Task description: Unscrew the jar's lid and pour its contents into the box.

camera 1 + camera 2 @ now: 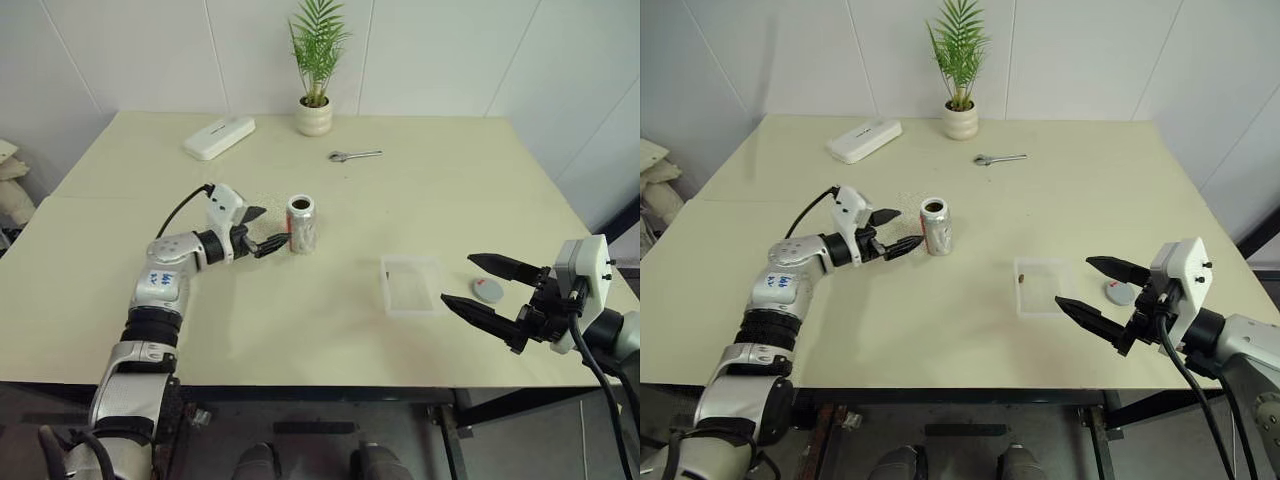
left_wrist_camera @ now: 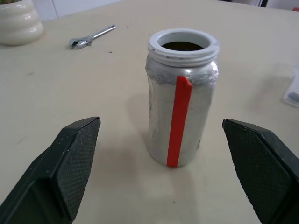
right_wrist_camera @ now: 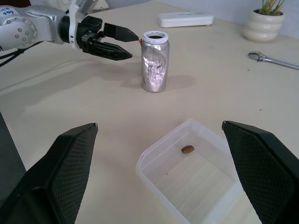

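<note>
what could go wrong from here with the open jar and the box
The jar stands upright with no lid, and the open left gripper sits right beside it; a sideways nudge could tip it and spill onto the table. The box holds one small brown piece and looks light, so the open right gripper beside it could shove it away.

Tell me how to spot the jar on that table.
Find the pale table with a potted palm at its far edge. Near the middle, off the tips of the open left gripper, stands the jar. It is the only upright silvery cylinder there, open-topped with a white threaded rim and a red strip down its side.
</note>
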